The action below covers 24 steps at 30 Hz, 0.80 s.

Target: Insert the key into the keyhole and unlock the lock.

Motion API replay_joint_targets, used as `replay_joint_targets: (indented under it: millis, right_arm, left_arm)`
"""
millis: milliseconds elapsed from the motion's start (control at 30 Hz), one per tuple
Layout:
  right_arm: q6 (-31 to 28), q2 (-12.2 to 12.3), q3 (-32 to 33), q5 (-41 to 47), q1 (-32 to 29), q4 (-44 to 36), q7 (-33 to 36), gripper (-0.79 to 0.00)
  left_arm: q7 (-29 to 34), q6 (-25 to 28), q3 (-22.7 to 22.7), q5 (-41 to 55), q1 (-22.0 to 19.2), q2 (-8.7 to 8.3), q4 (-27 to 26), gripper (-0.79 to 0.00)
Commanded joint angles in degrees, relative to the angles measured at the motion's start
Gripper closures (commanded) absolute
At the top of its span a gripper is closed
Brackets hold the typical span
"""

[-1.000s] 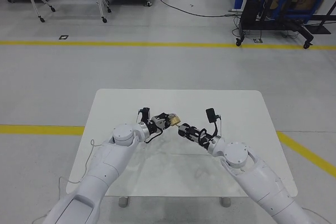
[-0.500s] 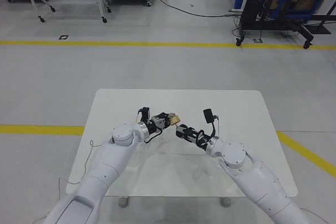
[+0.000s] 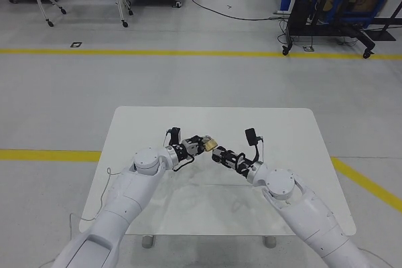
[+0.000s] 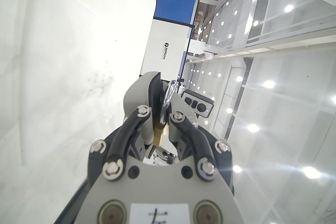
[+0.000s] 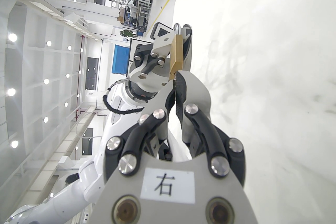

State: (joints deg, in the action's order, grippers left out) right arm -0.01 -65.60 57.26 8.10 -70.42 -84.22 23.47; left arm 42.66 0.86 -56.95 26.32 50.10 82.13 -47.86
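Note:
My left gripper [image 3: 199,145] holds a brass padlock [image 3: 208,143] above the middle of the white table, shut on it near its silver shackle [image 4: 168,93]. In the left wrist view the brass body [image 4: 159,136] hangs between the fingers. In the right wrist view the padlock [image 5: 176,54] stands on end with its bottom face toward my right gripper [image 5: 175,79]. That gripper is shut, and its tips touch the lock's bottom end. The key is almost wholly hidden between the pads. From above, the right gripper [image 3: 217,155] meets the lock from the right.
The white table [image 3: 281,127] carries nothing else, with bare surface all around both arms. Both grippers hover over its centre, well away from the edges. Yellow floor lines and carts lie beyond the table.
The right gripper moved a little to the left, then slightly back to the right, and is now at the lock's bottom end. The left gripper has kept the padlock in the same place.

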Motion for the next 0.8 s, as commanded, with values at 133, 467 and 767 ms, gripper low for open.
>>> replay_joint_targets:
  millis: [133,467,767]
  right_arm:
    - [-0.24,-0.31,0.29,-0.26,0.42,0.85,-0.22,0.0]
    - [-1.36,-0.74,1.5,0.39,0.34,0.96,-1.39,-0.785]
    - [-1.65,-0.7,2.53,0.71,-0.21,0.22,-1.09,-0.785]
  left_arm:
    - [0.96,0.0,0.1,-0.03,0.02,0.09,-0.02,0.0]
    - [0.72,-1.11,-0.94,3.34,0.31,0.4,0.72,0.0]
    - [-1.21,-1.45,-1.33,4.56,1.0,0.67,0.27,0.0]
